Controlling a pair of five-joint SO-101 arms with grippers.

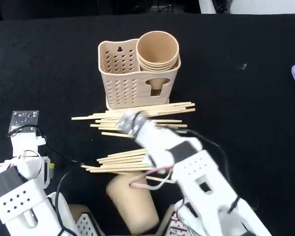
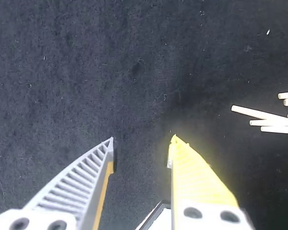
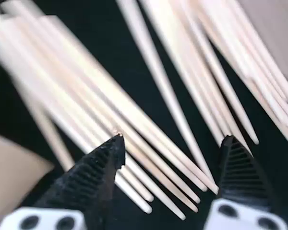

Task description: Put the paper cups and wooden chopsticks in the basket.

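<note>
The right fingers (image 3: 93, 179) are hanging spread over the chopsticks (image 1: 167, 108) lying mid-frame just below the basket (image 1: 123, 88), so they should be sinking lower and straddling a few of them squarely before closing

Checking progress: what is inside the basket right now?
A stack of nested paper cups stands in the basket, at its right end in the high view. The wooden chopsticks lie outside it. The basket's floor is hidden by its walls and the cups.
</note>
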